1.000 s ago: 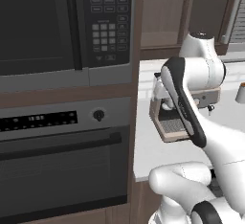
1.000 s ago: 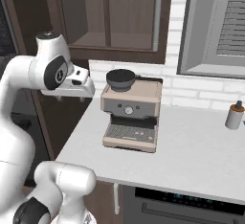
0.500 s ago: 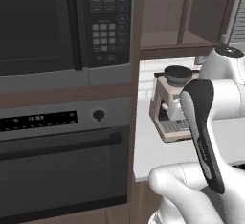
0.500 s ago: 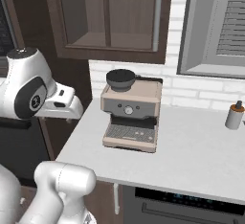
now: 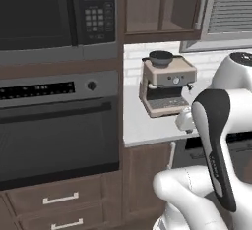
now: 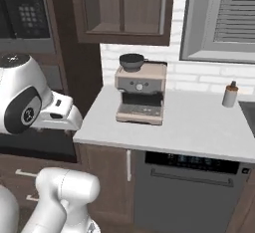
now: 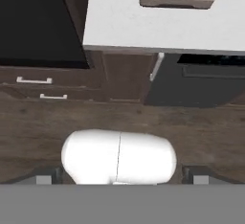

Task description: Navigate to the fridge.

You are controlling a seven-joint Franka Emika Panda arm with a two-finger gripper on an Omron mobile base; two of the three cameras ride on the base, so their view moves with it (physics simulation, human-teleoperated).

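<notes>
The fridge is out of view. In front of me are a dark built-in oven [image 5: 54,135] with a microwave [image 5: 49,13] above it, and brown wooden cabinets. My arm is folded close over the base, with the hand [image 6: 62,115] held left of the counter corner. My gripper [image 7: 119,177] points down at the wooden floor; its two tips sit far apart, open, with nothing between them.
A beige coffee machine [image 6: 140,92] stands on the white counter [image 6: 199,132] under a glass-door wall cabinet [image 6: 124,5]. A small bottle [image 6: 229,95] stands at the back right. A dark dishwasher [image 6: 191,187] sits under the counter. Drawers [image 5: 59,199] lie below the oven.
The whole picture has shifted: the camera has backed away, so oven, counter and coffee machine look smaller and the lower cabinets show. The arm has folded down towards the base.
</notes>
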